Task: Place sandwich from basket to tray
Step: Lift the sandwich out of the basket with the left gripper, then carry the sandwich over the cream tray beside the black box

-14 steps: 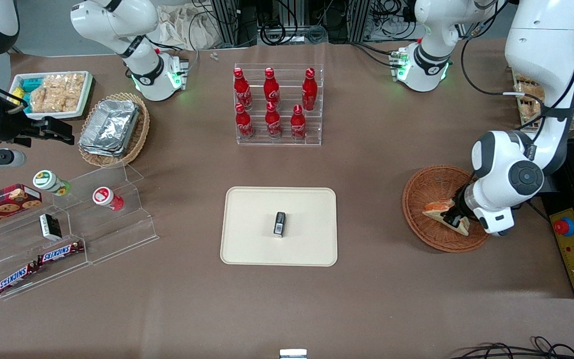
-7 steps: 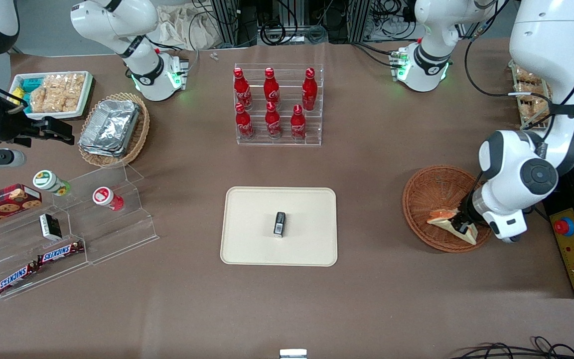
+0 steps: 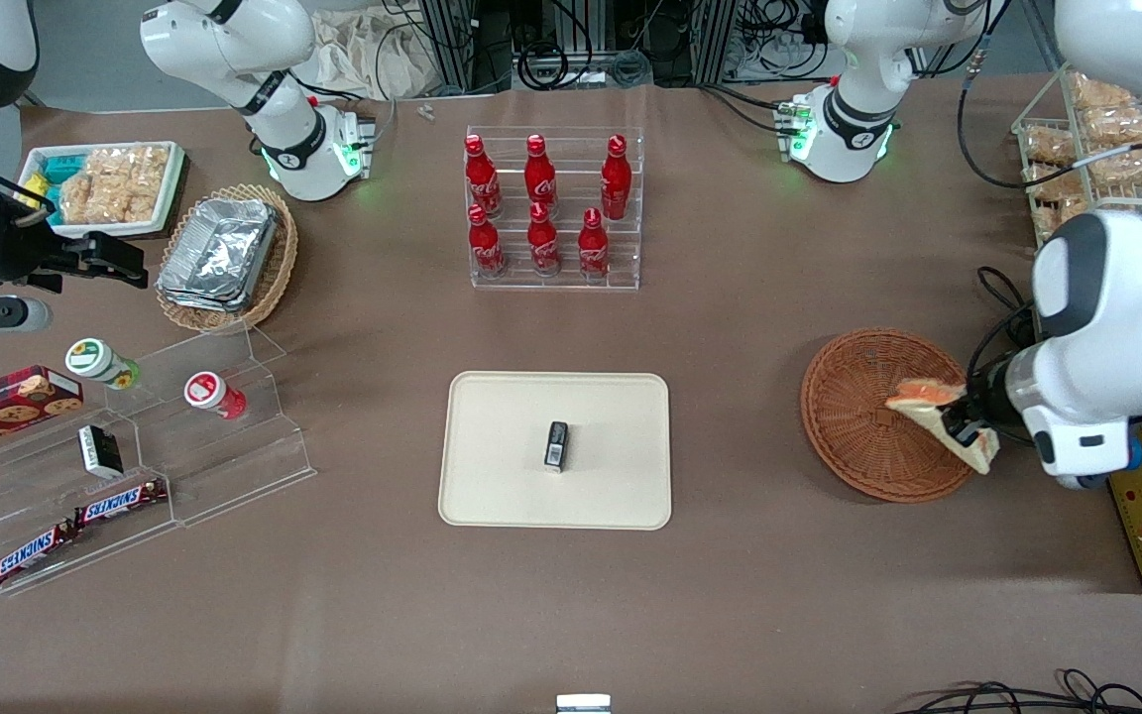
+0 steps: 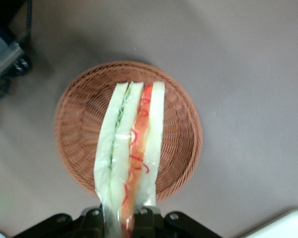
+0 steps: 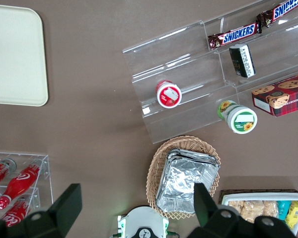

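Sandwich [image 4: 131,153] clamped in gripper [image 3: 963,433], long axis pointing over basket [image 3: 858,416]

gripper [image 4: 120,224] cut off by frame edge, tray [image 4: 283,227] corner only

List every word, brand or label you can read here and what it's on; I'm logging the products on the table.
"SNICKERS": on two chocolate bars on the clear acrylic stand.
Red bottles: white script, too small to read.
Cookie box, two tubs and small black pack on the tray: unreadable.
The sandwich, held by the gripper above the basket: no text.
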{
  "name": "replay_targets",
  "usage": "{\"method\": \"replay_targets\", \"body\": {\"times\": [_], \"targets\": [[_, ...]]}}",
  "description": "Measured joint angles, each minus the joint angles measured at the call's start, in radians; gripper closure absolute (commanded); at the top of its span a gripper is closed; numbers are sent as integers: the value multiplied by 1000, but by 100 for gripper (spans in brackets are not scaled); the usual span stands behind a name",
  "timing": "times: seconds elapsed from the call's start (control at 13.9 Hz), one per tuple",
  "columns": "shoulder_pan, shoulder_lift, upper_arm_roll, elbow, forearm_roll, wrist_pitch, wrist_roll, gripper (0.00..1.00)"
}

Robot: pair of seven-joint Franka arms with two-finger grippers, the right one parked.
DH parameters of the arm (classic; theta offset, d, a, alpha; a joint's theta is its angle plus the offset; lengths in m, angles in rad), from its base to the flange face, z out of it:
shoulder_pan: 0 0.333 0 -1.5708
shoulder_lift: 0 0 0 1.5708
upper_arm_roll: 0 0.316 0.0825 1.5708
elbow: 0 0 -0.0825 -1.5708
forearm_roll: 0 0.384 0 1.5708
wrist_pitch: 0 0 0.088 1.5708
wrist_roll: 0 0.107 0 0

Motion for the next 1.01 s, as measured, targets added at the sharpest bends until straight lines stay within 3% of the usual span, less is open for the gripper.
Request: {"method": "replay_targets", "body": {"times": [0.07,0.22,0.58,1.01], "targets": [[1,-2,-19,54,-1,-52,74,96],[0,-3,-83,116,-2,-76,164,98],[-45,42,-276,149,-2,-77,194,100],[-225,219,-294,150,4,16,244,100]]}}
